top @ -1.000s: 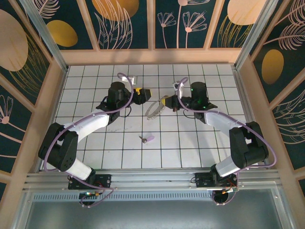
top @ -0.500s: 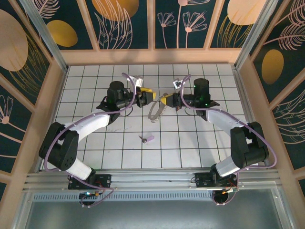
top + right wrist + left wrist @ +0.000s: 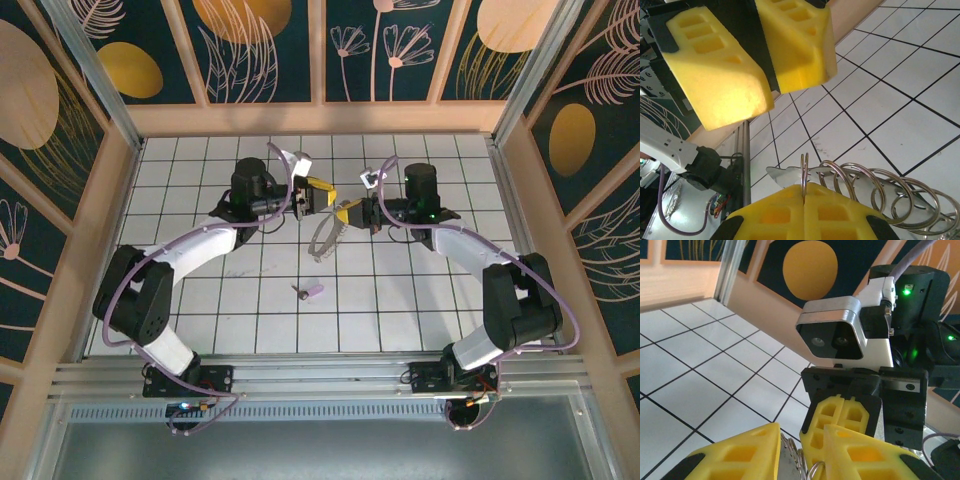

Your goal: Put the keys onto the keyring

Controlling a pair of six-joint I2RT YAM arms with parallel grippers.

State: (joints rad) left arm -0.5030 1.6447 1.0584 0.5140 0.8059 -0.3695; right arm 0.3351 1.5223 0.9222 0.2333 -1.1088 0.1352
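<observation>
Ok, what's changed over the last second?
The left pincer swung right, up to the right pincer, its jaws narrowing near the keyring; it doesn't grip it yet. The right pincer stayed shut on the keyring, in about the same spot. The key stayed on the floor.

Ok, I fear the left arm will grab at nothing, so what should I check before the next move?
1. Right gripper shut on the keyring of silver wire rings: ok.
2. Left gripper holding that keyring: not ok; rings sit beyond its yellow fingertips.
3. Small lilac-pink key picked up: not ok; it lies on the white tiled table, apart from both grippers.
4. A ring pried open for threading: cannot tell.
</observation>
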